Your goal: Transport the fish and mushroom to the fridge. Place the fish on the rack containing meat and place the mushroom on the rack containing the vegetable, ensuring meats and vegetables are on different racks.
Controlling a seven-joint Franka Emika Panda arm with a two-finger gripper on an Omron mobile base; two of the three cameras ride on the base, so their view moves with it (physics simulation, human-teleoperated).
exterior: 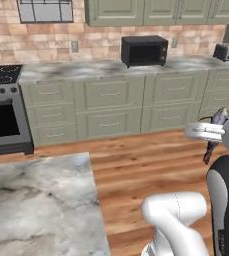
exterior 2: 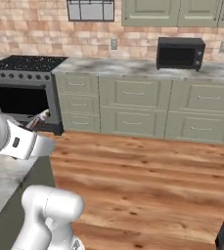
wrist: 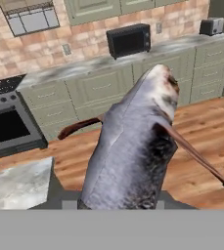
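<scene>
gripper of mine is closed on the fish, holding it up in the air above the wooden floor. from the hand camera the fish rises straight up out of my grasp: a grey, silvery body with a paler rounded end at the top and thin reddish-brown fins trailing off to both sides. my own fingertips are hidden behind its body there. in the left base view the fish shows as a small grey shape sticking out above and below my white wrist, at the right edge of the picture. in the right base view just a small grey and reddish tip of it pokes up past my wrist, in front of the oven.

just beside me, low down, is the corner of a grey marble island counter.

across the floor runs a row of pale green cabinets under a marble worktop. a black microwave stands on that worktop, and a silver toaster sits further along to its right. a steel oven with a black cooktop stands at the left end of the row. behind it all is a brick wall with more green cabinets above.
</scene>
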